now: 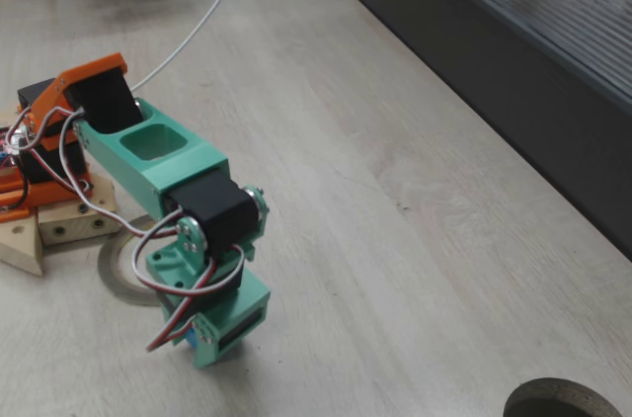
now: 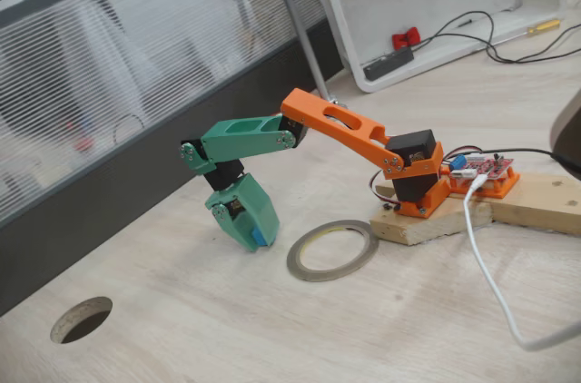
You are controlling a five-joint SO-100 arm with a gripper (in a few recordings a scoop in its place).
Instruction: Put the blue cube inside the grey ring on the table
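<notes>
One claw (image 2: 257,240), tip down on the surface (image 2: 381,328), grips the blue cube (image 2: 260,238) just left of the grey ring (image 2: 332,250).

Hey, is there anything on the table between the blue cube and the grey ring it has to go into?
Nothing visible does. The gripper has the blue cube between its fingers just left of the grey ring in a fixed view, and only bare table lies between them. The ring's opening looks unoccupied.
</notes>
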